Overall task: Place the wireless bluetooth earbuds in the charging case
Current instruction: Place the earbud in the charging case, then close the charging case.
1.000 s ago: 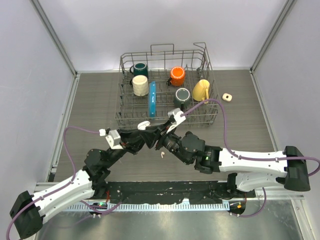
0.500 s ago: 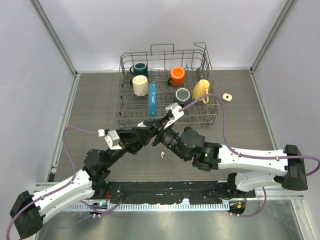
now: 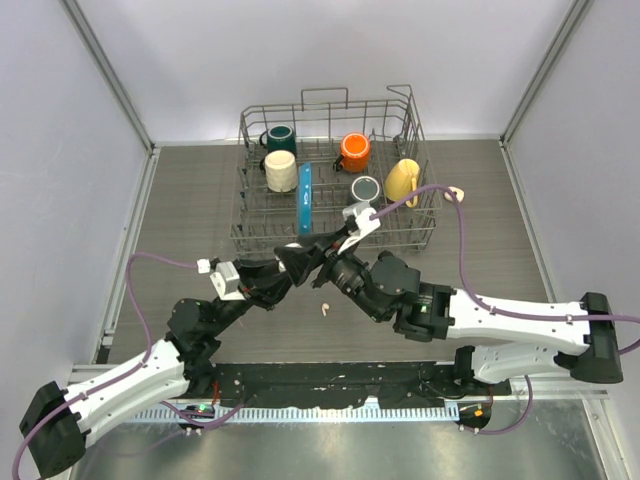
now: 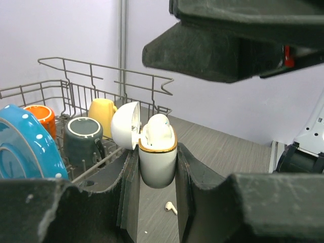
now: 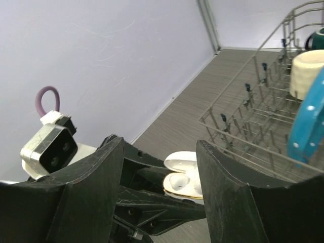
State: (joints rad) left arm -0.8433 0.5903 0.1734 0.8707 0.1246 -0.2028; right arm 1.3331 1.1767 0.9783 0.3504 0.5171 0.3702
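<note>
Grey wood-grain tabletop (image 3: 180, 200), pale walls on three sides. At the far edge, centred: wire rack (image 3: 420, 232), loaded with five mugs (image 3: 354, 152) and a blue plate (image 3: 305, 198) standing on edge. Down at mid-tabletop, just off the rack's near side, both arms nose to nose.

Left gripper (image 4: 157, 158) first: pinched snugly on the case (image 4: 157, 172), holding it upright and clear of the surface. Lid (image 4: 125, 124) flipped right back, wide open. Sitting in the mouth of the case, one white earbud (image 4: 158, 129), rounded head poking above the gold rim.

Now the right gripper (image 5: 161, 147): jaws apart, gripping nothing, hanging just over the open case, with the case framed between its fingers in its own wrist view.

And on the tabletop below, toward the near edge: second earbud (image 3: 323, 309), loose, lying flat, touched by neither gripper.
</note>
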